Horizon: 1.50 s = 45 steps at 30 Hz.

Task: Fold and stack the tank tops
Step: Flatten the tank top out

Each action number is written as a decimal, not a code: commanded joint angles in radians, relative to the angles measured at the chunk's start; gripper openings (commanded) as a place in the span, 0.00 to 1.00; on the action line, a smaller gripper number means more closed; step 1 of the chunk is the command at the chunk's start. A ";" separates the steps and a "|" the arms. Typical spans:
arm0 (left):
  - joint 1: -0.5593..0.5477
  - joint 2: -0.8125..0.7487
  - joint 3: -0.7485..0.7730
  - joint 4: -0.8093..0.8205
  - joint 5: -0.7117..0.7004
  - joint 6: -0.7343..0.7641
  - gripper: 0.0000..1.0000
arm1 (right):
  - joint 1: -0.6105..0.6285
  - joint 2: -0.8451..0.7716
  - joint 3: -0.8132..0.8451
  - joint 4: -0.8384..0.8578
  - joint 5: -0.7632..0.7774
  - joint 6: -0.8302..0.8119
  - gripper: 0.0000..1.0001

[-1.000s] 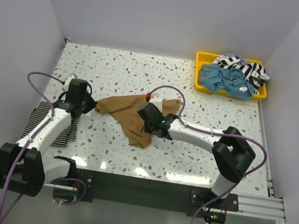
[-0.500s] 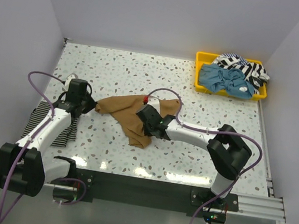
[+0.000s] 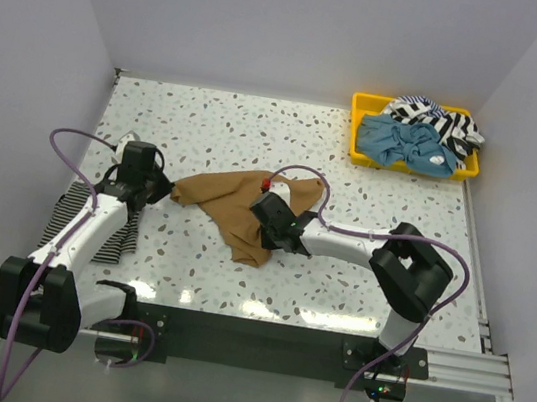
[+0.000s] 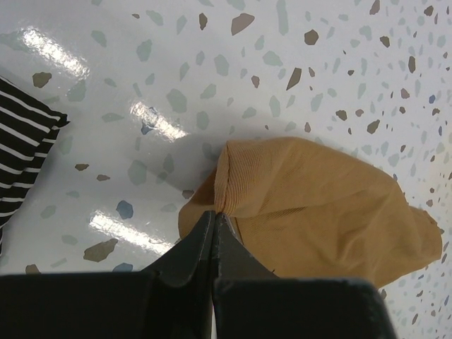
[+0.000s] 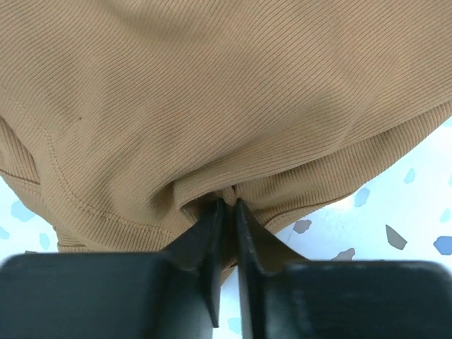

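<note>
A tan-brown tank top (image 3: 228, 203) lies crumpled mid-table. My left gripper (image 3: 161, 188) is shut on its left corner, and the left wrist view shows the fingertips (image 4: 214, 212) pinching a cloth edge (image 4: 311, 205). My right gripper (image 3: 268, 219) sits over the top's right part. Its jaws (image 5: 228, 203) are shut on a raised fold of ribbed tan cloth (image 5: 212, 92). A black-and-white striped tank top (image 3: 93, 225) lies at the left under the left arm, and its edge shows in the left wrist view (image 4: 21, 141).
A yellow tray (image 3: 361, 102) stands at the back right, holding a light blue top (image 3: 408, 146) and a striped top (image 3: 442, 121). Walls close in the table on the left, the back and the right. Cables loop above both arms.
My right gripper's jaws have closed on a fold of the tan top, and it has shifted slightly toward the near edge. The left gripper has not moved.
</note>
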 commanded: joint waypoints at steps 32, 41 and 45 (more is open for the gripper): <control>0.070 -0.145 0.202 -0.133 0.137 0.041 0.00 | -0.162 -0.573 -0.028 -0.447 0.035 0.107 0.00; 0.068 -0.223 -0.162 -0.038 0.242 0.076 0.00 | -0.152 -0.679 -0.417 -0.284 -0.070 0.271 0.12; 0.068 -0.240 -0.206 -0.032 0.253 0.094 0.00 | -0.135 -0.723 -0.455 -0.296 -0.038 0.322 0.30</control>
